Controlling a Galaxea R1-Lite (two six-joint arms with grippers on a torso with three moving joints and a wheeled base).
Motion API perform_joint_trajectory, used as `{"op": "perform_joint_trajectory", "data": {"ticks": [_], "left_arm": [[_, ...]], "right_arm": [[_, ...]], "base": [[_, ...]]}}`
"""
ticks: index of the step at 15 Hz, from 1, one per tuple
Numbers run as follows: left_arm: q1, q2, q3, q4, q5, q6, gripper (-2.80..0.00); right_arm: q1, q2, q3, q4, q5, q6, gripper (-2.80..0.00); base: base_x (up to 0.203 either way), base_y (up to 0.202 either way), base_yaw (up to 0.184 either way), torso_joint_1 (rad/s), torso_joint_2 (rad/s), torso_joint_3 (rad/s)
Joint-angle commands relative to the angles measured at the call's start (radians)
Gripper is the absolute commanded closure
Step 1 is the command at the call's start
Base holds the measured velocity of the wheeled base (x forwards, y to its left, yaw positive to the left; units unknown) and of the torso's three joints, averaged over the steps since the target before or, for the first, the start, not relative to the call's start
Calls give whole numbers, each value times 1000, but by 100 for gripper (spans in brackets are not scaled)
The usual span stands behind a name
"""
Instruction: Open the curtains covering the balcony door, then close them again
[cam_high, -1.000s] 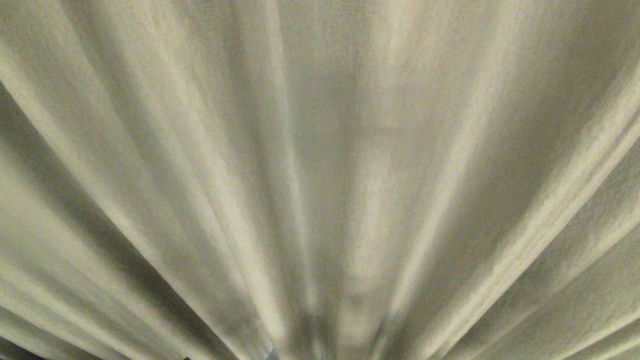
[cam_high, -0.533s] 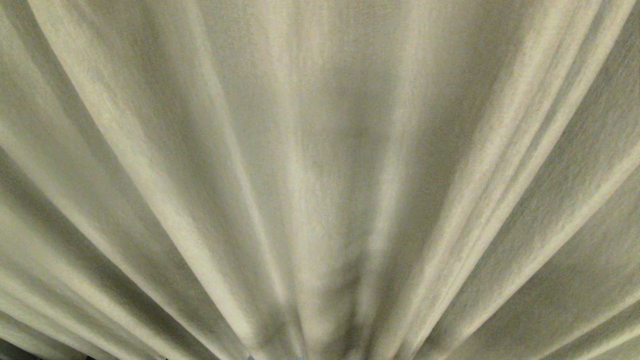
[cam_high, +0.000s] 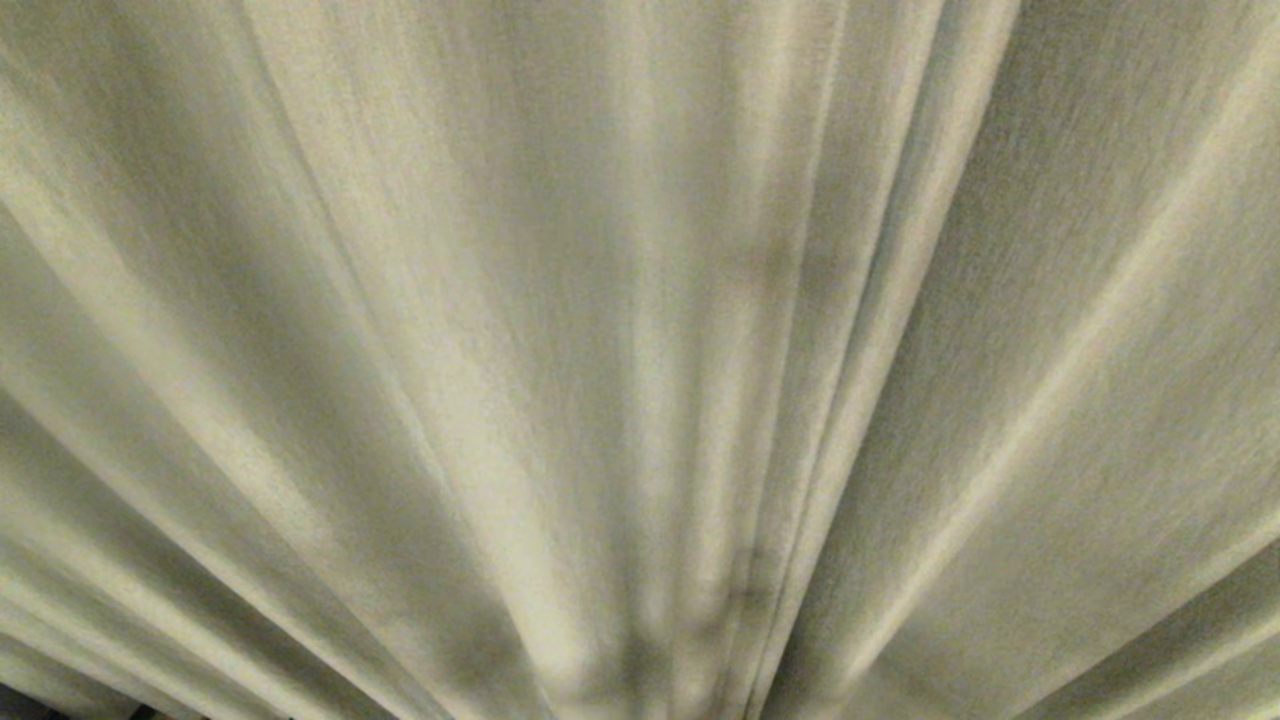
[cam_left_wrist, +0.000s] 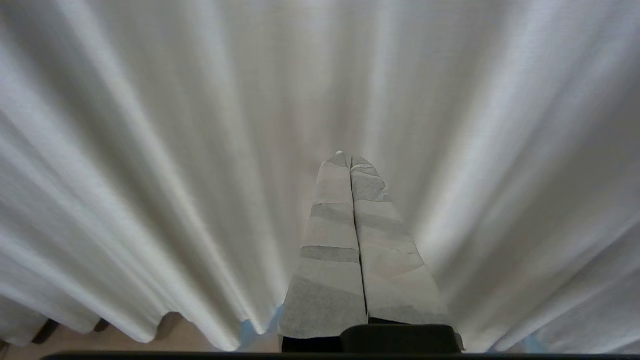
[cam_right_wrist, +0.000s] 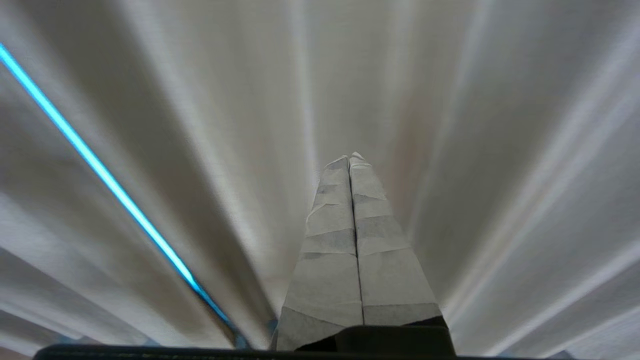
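The curtains fill the head view as beige pleated cloth, with one panel's overlapping edge running down right of centre. They are drawn across, and the balcony door is hidden behind them. Neither arm shows in the head view. In the left wrist view my left gripper is shut and empty, its tape-wrapped fingers pointing at the curtains a short way off. My right gripper is likewise shut on nothing, facing the curtains. A thin bright blue slit shows between two folds.
A strip of beige floor shows under the curtain hem in the left wrist view. Two dark short shapes stand at the hem there.
The whole head view has slid sideways along the curtain. The overlapping panel edge, far right half a second ago, now lies nearer the middle. The folds themselves hang as before.
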Motion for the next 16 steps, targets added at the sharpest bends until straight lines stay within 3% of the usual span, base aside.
{"op": "perform_joint_trajectory", "data": {"ticks": [1,5,16], "left_arm": [[0,-2,0,-1,0,0,0],[0,-2,0,0,1,-3,0],[0,-2,0,0,1,-3,0]], "right_arm": [[0,0,0,0,0,1,0],[0,0,0,0,0,1,0],[0,0,0,0,0,1,0]], "base": [[0,-193,2,1,1,6],[0,-156,3,0,0,4],[0,0,0,0,0,0]]}}
